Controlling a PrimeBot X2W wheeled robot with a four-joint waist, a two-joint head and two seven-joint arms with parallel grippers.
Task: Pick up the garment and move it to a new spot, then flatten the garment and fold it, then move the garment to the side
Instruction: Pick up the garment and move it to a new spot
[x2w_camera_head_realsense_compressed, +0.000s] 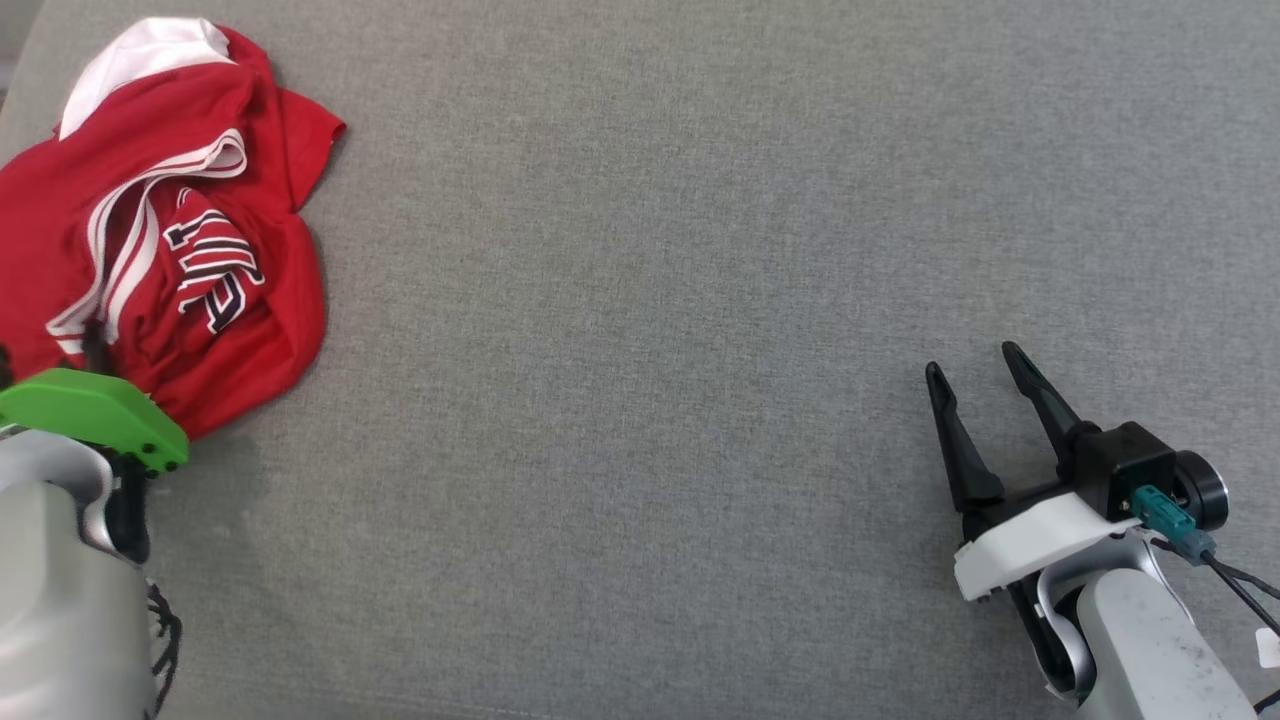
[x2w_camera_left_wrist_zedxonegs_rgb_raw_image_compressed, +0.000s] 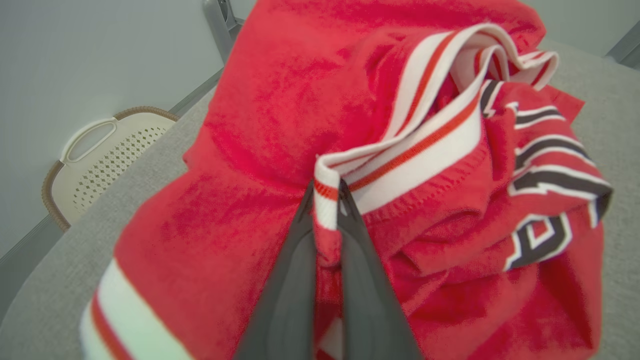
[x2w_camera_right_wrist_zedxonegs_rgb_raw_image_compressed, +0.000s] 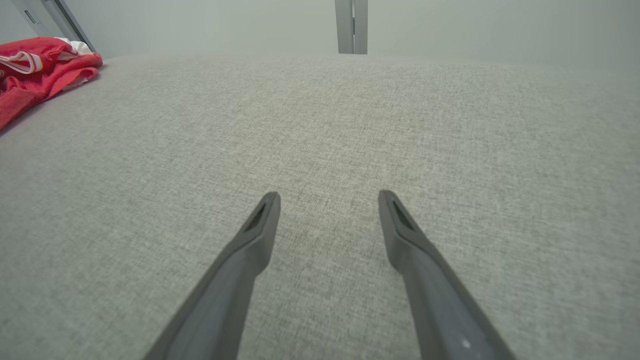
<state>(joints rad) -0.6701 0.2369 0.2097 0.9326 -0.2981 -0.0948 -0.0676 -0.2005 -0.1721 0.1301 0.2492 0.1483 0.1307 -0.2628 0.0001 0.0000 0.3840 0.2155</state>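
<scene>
Left gripper (x2w_camera_left_wrist_zedxonegs_rgb_raw_image_compressed: 326, 194): jaws together, clamped on a fold of white-and-red striped trim of the crumpled red knit jersey (x2w_camera_left_wrist_zedxonegs_rgb_raw_image_compressed: 280, 100). Right gripper (x2w_camera_right_wrist_zedxonegs_rgb_raw_image_compressed: 327, 200): jaws wide apart, holding nothing, over the bare grey woven fabric surface (x2w_camera_right_wrist_zedxonegs_rgb_raw_image_compressed: 320, 125).

Jersey sits bunched at the upper left of the head view, partly cut off by the frame edge, well apart from the right gripper at lower right.

Black letters outlined in white (x2w_camera_left_wrist_zedxonegs_rgb_raw_image_compressed: 545, 170): creased, unreadable.

Far left, left wrist view: cream perforated plastic basket (x2w_camera_left_wrist_zedxonegs_rgb_raw_image_compressed: 95, 160), lower part hidden behind the surface edge.
</scene>
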